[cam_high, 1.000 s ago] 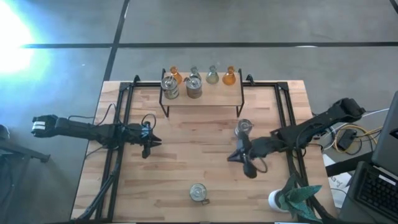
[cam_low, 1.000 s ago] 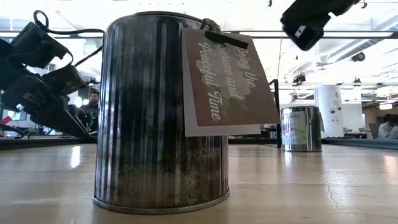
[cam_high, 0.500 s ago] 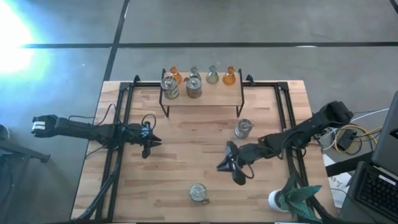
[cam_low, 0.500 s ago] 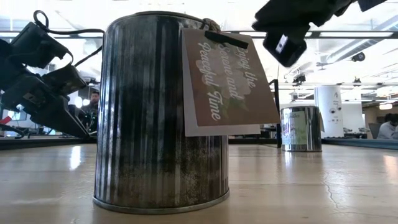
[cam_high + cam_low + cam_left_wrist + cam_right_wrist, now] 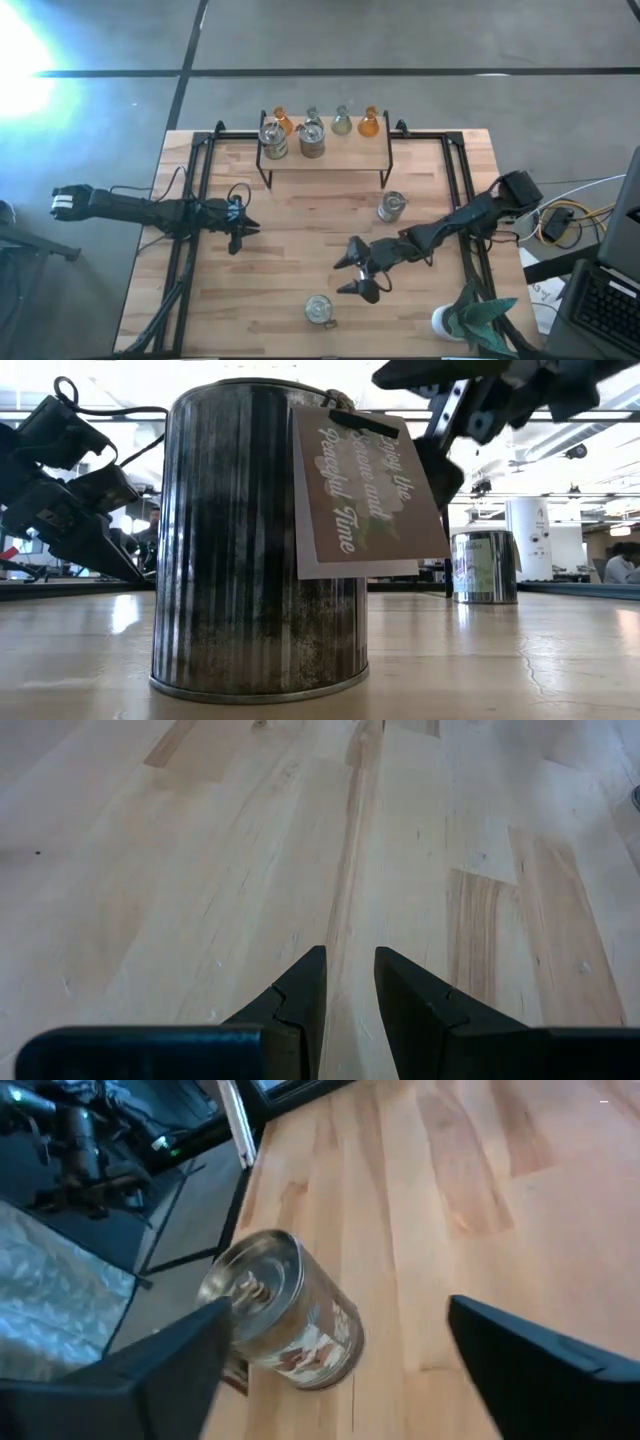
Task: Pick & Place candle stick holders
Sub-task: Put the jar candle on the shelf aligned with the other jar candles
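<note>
Two silvery jar-like candle stick holders stand on their bases on the table: one (image 5: 319,309) near the front edge, with a paper tag (image 5: 365,490), and one (image 5: 391,206) at mid right. Two more jars (image 5: 272,140) and several small amber and green bulbs (image 5: 342,121) sit on the black rack (image 5: 325,165) at the back. My right gripper (image 5: 355,272) hovers open just up and right of the near jar (image 5: 285,1320), touching nothing. My left gripper (image 5: 240,232) waits at mid left over bare wood, its fingers (image 5: 300,995) a narrow gap apart.
A teal spiky object (image 5: 480,315) on a white base stands at the near right corner. Black frame rails (image 5: 185,260) run along the table's left and right sides. Bare wood lies between the rack and the near jar.
My right gripper has moved from beside the mid-right jar toward the table's near left, closing in on the near jar. It has opened wide on the way. Both jars have stayed where they were.
</note>
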`<act>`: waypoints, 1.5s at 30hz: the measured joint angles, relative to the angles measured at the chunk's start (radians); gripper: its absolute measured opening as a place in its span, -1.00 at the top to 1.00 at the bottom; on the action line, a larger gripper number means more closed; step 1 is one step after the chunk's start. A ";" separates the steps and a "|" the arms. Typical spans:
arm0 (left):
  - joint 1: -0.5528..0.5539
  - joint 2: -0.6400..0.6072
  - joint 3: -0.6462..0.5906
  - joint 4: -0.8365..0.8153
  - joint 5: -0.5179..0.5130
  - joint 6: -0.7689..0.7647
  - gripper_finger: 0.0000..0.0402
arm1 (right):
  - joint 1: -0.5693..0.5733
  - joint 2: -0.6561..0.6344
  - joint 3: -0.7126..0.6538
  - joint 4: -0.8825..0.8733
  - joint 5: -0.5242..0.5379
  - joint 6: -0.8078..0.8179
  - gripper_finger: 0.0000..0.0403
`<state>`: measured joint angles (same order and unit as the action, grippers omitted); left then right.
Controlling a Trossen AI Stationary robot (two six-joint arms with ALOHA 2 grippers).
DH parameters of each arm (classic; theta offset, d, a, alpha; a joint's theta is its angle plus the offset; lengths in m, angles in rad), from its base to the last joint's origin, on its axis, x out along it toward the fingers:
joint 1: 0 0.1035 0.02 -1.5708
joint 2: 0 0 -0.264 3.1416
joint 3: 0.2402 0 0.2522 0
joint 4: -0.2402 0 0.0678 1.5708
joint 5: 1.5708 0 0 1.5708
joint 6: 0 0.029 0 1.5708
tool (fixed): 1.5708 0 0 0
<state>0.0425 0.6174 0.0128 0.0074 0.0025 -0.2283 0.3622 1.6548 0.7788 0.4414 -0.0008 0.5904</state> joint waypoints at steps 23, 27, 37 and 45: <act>0.000 0.000 0.000 0.000 0.000 0.000 0.54 | -0.017 0.174 0.019 0.246 -0.043 -0.063 -0.71; 0.000 0.000 0.000 0.000 0.000 0.000 0.54 | -0.021 0.164 0.049 0.252 -0.042 -0.068 -0.73; 0.000 0.000 0.000 0.000 0.000 0.000 0.54 | -0.021 0.166 0.291 -0.137 -0.052 -0.155 -0.66; 0.000 0.000 0.000 0.000 0.000 0.000 0.54 | -0.032 0.165 0.519 -0.496 0.018 -0.255 -0.64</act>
<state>0.0425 0.6174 0.0124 0.0072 0.0029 -0.2283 0.3302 1.8194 1.2976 -0.0541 0.0168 0.3350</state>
